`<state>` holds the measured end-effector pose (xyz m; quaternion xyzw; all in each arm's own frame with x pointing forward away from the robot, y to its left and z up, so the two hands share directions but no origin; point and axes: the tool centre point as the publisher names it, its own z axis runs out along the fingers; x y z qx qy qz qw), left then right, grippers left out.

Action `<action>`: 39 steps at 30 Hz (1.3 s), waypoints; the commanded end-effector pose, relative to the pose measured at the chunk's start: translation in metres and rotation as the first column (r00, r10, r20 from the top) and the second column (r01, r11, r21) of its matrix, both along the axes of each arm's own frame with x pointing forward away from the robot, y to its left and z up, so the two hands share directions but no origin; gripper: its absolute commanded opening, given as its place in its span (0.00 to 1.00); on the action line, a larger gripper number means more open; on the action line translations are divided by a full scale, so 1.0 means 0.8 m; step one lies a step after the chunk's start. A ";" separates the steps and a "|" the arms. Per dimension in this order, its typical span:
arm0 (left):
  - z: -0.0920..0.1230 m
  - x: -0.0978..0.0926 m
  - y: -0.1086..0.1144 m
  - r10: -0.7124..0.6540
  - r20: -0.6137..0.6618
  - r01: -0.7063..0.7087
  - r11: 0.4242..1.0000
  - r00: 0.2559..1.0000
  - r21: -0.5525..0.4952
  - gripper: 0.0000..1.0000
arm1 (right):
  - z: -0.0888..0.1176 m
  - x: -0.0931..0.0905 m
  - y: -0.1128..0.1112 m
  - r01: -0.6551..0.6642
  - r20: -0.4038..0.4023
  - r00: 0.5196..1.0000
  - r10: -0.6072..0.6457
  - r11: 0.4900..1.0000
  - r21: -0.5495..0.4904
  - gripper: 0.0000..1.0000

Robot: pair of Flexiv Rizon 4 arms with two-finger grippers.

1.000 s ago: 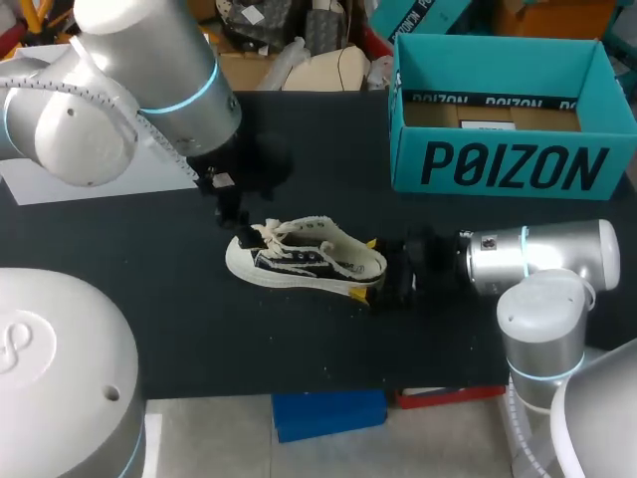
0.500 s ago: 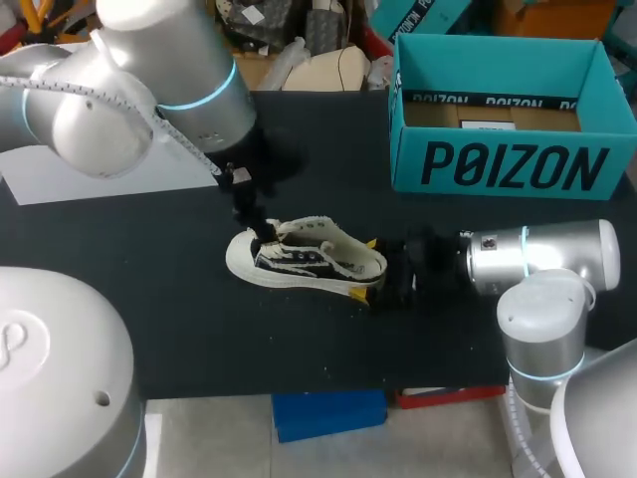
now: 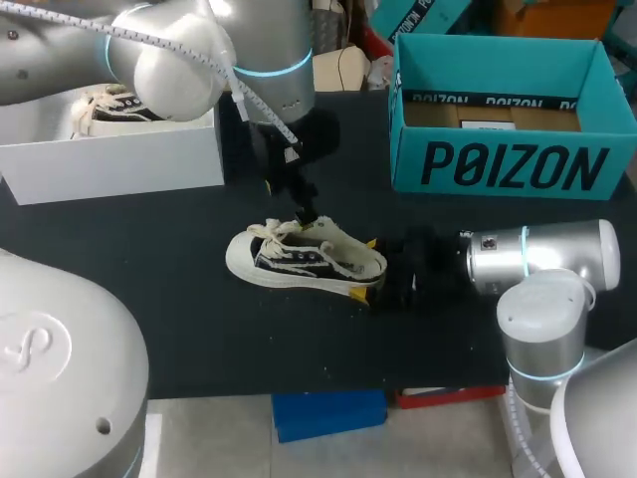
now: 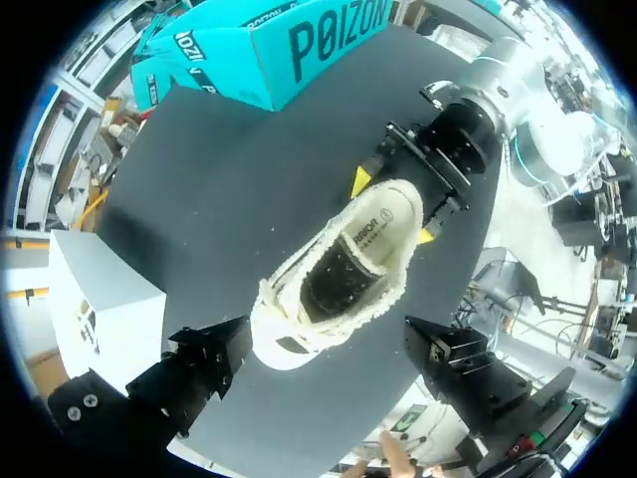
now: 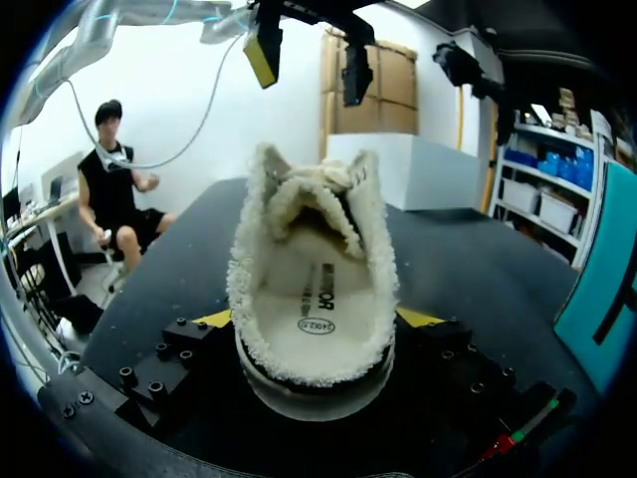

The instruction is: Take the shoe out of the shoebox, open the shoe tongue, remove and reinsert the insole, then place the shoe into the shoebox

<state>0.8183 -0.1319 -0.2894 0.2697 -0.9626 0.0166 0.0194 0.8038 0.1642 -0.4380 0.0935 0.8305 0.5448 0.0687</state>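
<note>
A black-and-cream low shoe with a fleecy lining lies upright on the black table, toe to the left. My right gripper is shut on its heel, one yellow tip on each side; in the right wrist view the heel fills the gap, and the insole lies inside. My left gripper hangs open just above the laces, touching nothing. In the left wrist view the shoe lies between and below its wide-spread fingers. The teal shoebox stands open at the back right.
A white box with another shoe in it stands at the back left. The shoebox wall rises close behind my right arm. The table's front edge runs well in front of the shoe.
My left arm has swung right, carrying its open gripper from the shoe's toe to above the laces and uncovering the white box. The shoe and right gripper have not moved.
</note>
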 end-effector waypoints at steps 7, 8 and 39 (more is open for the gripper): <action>0.002 0.003 -0.009 0.697 -0.125 -0.624 0.696 0.706 0.356 1.00 | -0.003 0.000 0.003 0.002 -0.001 1.000 -0.002 1.000 -0.001 0.00; 0.003 0.003 -0.013 0.737 -0.099 -0.669 0.654 0.668 0.353 1.00 | -0.003 0.000 0.003 0.002 -0.001 1.000 -0.002 1.000 -0.001 0.00; -0.015 -0.013 -0.048 0.811 0.195 -0.831 0.515 0.552 0.208 1.00 | -0.003 0.000 0.003 0.002 -0.001 1.000 -0.002 1.000 -0.001 0.00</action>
